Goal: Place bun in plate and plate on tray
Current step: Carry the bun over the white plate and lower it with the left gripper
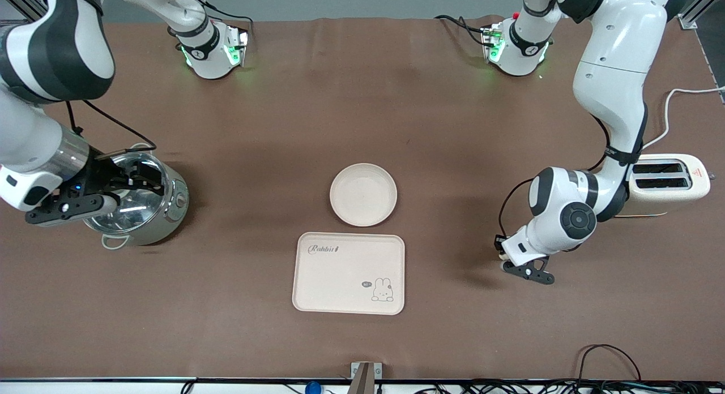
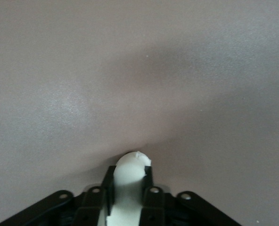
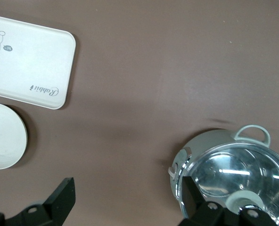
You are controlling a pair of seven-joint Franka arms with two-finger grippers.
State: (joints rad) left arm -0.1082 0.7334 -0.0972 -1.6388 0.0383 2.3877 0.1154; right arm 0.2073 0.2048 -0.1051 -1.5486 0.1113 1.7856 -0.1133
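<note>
The bun (image 2: 128, 168) is a pale cream lump pinched between my left gripper's (image 2: 129, 173) fingers. That left gripper (image 1: 512, 264) hangs low over bare table toward the left arm's end, beside the tray. The round plate (image 1: 363, 194) lies empty at mid-table, and it also shows in the right wrist view (image 3: 3, 136). The "Rabbit" tray (image 1: 349, 273) lies just nearer the front camera than the plate, touching it or nearly so; it shows in the right wrist view too (image 3: 28, 61). My right gripper (image 1: 139, 181) is open and empty over the steel pot.
A steel pot (image 1: 141, 204) with a glass lid (image 3: 241, 176) stands toward the right arm's end. A cream toaster (image 1: 668, 181) stands toward the left arm's end, farther from the front camera than the left gripper. Cables run along the table's front edge.
</note>
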